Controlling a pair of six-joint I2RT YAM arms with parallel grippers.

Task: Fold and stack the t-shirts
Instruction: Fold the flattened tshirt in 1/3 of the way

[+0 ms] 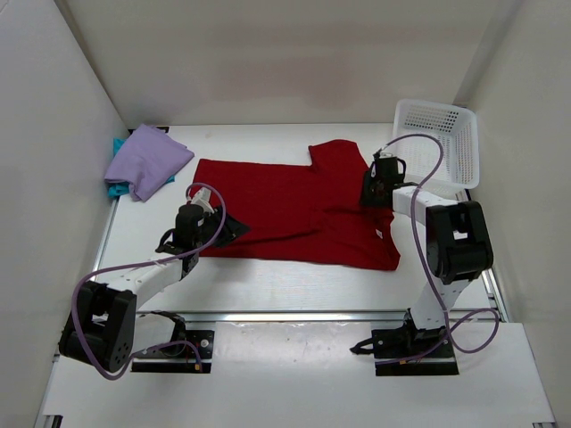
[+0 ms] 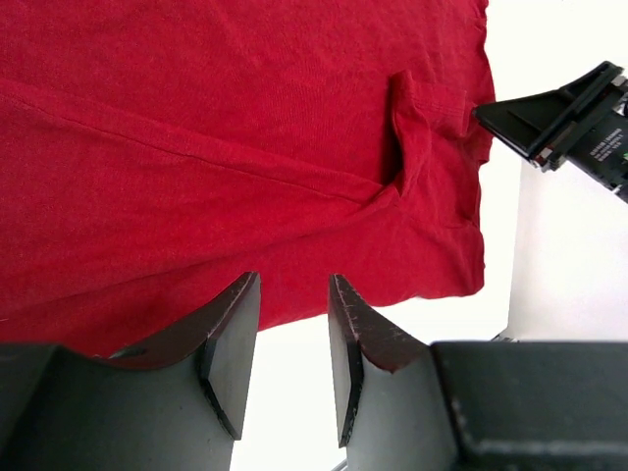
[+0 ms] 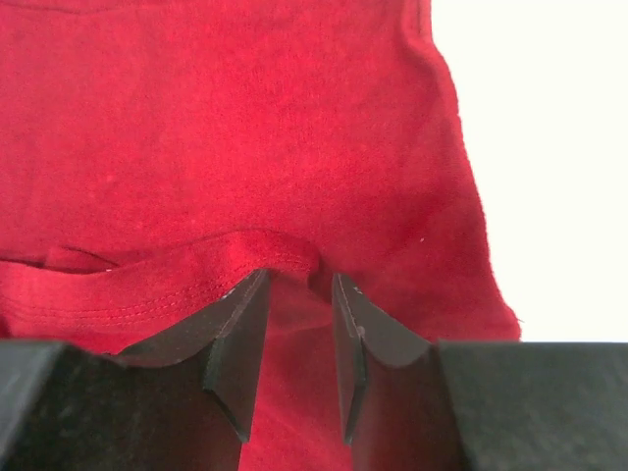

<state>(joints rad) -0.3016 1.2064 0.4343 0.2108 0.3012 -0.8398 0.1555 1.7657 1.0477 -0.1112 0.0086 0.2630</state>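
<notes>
Just beside basket [image 1: 466, 168], right claw [image 3: 299, 280] meets red shirt [image 1: 285, 209], grip unclear; left claw [image 2: 294, 285] ajar, empty.

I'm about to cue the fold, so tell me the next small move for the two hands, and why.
Probably close just the right hand before any lift. The left hand hovers above the red shirt's near edge with a gap showing, and a stitched hem bunches between the right hand's fingers, so the right grip doesn't look firm yet.

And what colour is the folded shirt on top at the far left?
Pale lavender; the folded shirt shows best in the top external view.
</notes>
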